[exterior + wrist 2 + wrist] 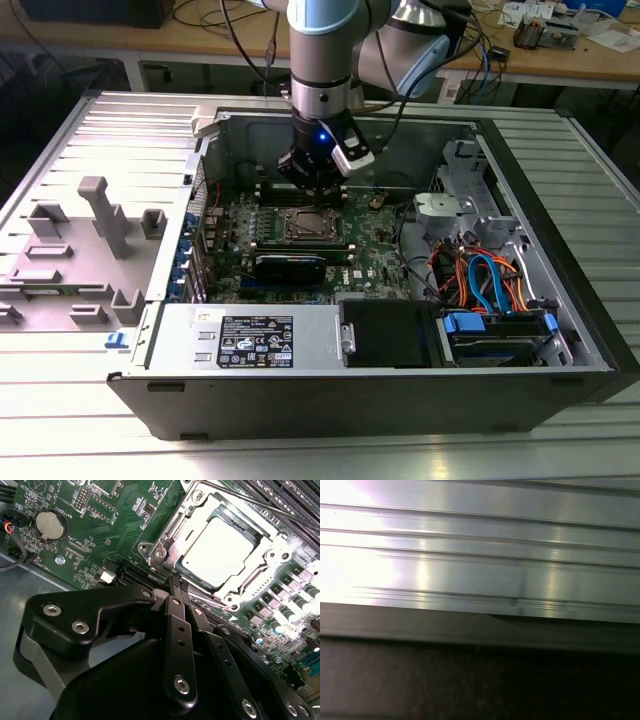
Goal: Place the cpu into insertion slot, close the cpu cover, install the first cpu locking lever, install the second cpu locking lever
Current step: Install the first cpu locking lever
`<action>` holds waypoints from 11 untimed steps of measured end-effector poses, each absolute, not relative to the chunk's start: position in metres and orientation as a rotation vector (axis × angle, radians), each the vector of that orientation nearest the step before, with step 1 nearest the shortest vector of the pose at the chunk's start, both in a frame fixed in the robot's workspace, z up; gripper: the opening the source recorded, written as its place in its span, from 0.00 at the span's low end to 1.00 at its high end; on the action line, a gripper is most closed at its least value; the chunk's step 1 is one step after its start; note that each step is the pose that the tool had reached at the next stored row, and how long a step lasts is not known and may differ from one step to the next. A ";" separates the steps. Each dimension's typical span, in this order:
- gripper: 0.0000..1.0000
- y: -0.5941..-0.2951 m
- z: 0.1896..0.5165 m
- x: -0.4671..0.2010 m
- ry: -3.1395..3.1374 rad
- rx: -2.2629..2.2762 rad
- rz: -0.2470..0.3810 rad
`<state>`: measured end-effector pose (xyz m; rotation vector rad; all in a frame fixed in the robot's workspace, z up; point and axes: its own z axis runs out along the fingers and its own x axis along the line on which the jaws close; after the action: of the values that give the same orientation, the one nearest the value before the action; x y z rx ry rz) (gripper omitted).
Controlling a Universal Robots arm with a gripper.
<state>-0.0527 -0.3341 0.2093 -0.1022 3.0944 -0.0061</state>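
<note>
In the second wrist view, a round battery (52, 524) sits on the green board (90, 540); the gripper (177, 585), fingers pinched together, touches the cover (200, 510) closed over the cpu (220, 550) in its slot.

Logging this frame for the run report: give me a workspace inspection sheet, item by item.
Surface: ribbed metal table carrying an open computer case.
Job's things: cpu sits in the insertion slot; cpu cover lies closed around it. A thin lever wire runs past the socket; its latched state cannot be told.
Clutter: grey plastic fixture blocks on the exterior view's left.
Tool: tool shut, tips together at the socket's edge, holding nothing.
Cables: orange and blue leads bundled at the case's exterior-view right; black cables behind the arm.
Surroundings: wooden workbench behind, with small items on it.
</note>
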 end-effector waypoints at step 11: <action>0.11 -0.334 0.207 -0.052 3.094 -0.103 -0.006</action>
<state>-0.0517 -0.3341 0.2067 -0.1026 3.0945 -0.0062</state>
